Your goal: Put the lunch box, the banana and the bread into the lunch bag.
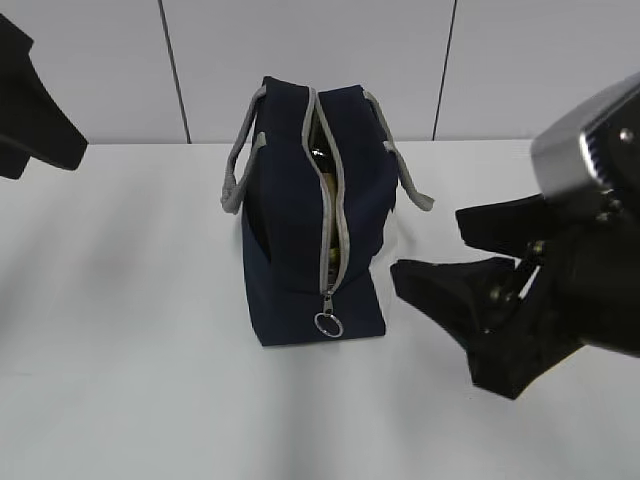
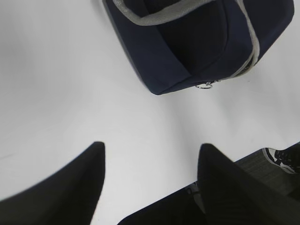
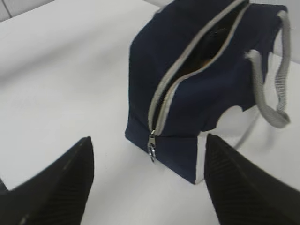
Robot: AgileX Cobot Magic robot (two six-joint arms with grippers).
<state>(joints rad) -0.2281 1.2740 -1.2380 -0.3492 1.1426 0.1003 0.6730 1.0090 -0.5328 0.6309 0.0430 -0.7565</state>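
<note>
1. Exterior view: the lunch bag (image 1: 312, 215) stands upright mid-desk (image 1: 120, 330), its grey zipper (image 1: 333, 215) parted along the top; something dark and glossy with a hint of yellow shows in the slit, too hidden to name; no lunch box, banana or bread lies outside, so they are judged already packed; the right claw (image 1: 430, 248) hangs just beside the bag with fingers spread, empty; only a dark part of the left arm shows at the left edge.

2. Left wrist view: the left claw (image 2: 150, 161) is spread and empty above bare desk, well apart from the bag; the navy fabric looks soft and matte; the strap handle (image 2: 150, 18) is woven grey webbing.

3. Right wrist view: the right claw's ribbed fingers (image 3: 239, 187) flank the bag's near end; the metal ring pull (image 3: 152, 151) dangles at the zipper's foot; a navy side panel (image 3: 200, 157) shows; risk: the soft bag could tip or slide if a finger snags the loose handle or nudges the wall.
</note>
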